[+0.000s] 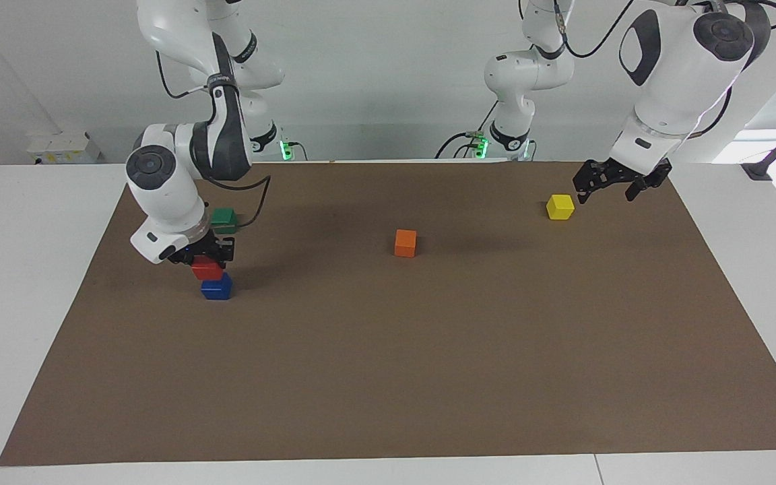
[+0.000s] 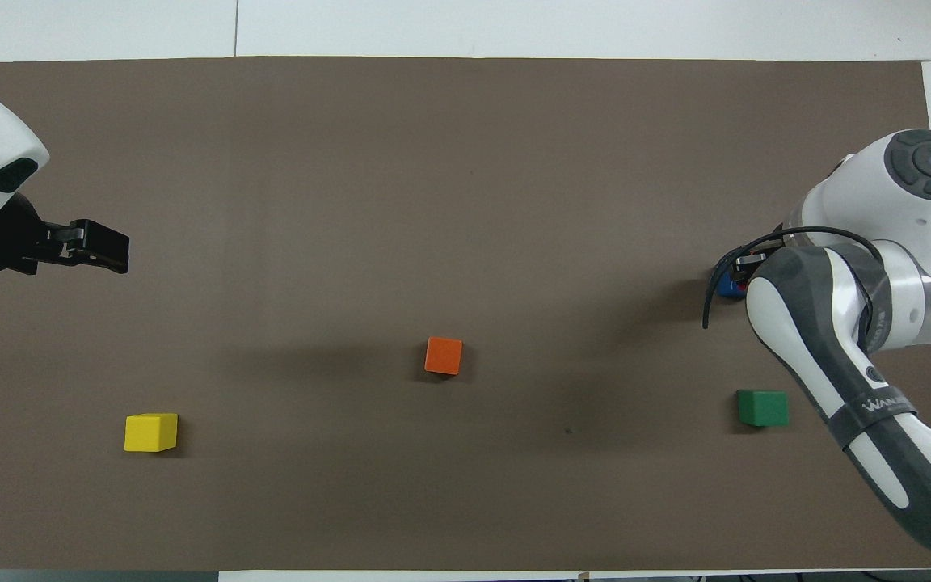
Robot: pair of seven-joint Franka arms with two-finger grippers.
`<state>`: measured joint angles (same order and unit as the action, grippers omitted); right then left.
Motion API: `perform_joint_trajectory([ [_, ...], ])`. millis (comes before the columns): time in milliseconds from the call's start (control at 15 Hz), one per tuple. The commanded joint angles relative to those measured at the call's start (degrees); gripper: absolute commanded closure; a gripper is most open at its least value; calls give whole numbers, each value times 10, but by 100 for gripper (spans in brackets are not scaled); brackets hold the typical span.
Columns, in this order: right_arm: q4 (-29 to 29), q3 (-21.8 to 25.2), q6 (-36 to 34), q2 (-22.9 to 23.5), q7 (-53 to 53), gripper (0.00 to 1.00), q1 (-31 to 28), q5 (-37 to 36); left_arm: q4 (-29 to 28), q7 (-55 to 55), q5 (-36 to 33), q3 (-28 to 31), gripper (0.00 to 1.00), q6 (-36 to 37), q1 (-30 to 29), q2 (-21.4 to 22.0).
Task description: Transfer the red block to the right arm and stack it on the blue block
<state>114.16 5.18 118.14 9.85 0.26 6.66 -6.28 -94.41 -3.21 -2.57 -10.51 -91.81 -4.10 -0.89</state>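
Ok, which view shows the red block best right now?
The facing view: the red block shows clearly in the right gripper, sitting right above the blue block. In the overhead view the right arm hides nearly all of it.

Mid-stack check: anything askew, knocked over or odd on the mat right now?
Nothing stands out. The right gripper holds the red block just above the blue block, slightly toward the right arm's end. The left gripper waits open near the yellow block. The orange block and green block sit flat.
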Motion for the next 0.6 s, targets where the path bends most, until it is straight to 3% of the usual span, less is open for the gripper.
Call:
perform_joint_trajectory([
  [0, 22, -5, 35, 0, -10, 100, -9, -16, 12, 7, 11, -7, 0, -8, -12, -4],
  [533, 22, -5, 57, 18, 11, 100, -20, -6, 9, 6, 32, -5, 0, -12, -8, -1],
])
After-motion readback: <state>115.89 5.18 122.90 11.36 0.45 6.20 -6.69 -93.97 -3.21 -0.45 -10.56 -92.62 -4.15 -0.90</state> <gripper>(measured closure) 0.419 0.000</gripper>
